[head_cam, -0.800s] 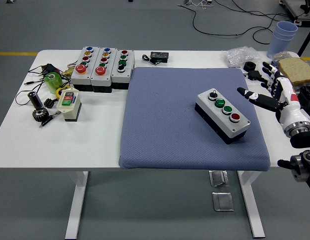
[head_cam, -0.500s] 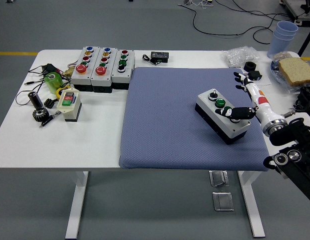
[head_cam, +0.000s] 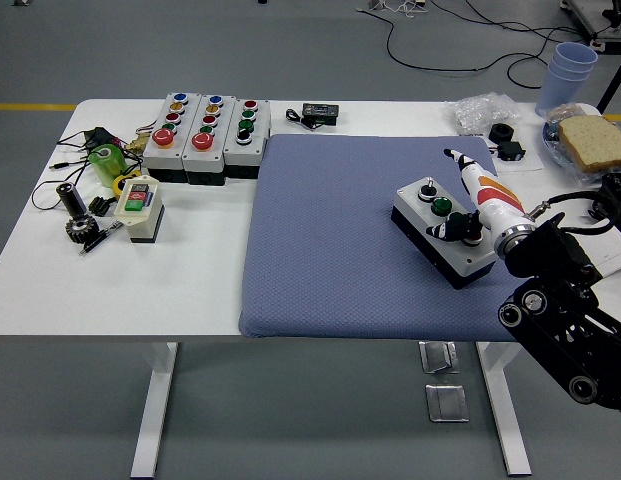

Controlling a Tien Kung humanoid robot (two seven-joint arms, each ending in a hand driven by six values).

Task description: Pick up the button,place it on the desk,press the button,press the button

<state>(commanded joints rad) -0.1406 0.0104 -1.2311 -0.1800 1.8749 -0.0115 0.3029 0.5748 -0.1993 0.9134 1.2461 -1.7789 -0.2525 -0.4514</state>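
Reaching in from the lower right, the robot's black right arm (head_cam: 560, 320) brings its right hand (head_cam: 480, 195) over a grey button box (head_cam: 445, 232) lying at an angle on the right part of a blue-grey mat (head_cam: 340, 240) that covers much of the white worktop (head_cam: 110, 290). The hand is white with red and orange marks; its fingers (head_cam: 455, 230) stretch out past the box over the mat and only the thumb reaches across the lid, gripping nothing. A black switch and a green button on the lid stay visible beside the hand. At the far left stand three more button boxes (head_cam: 205, 128) side by side, with a small two-button box (head_cam: 138, 206) and loose parts nearby. Stacked blue cups (head_cam: 570, 70) sit at the far right corner.
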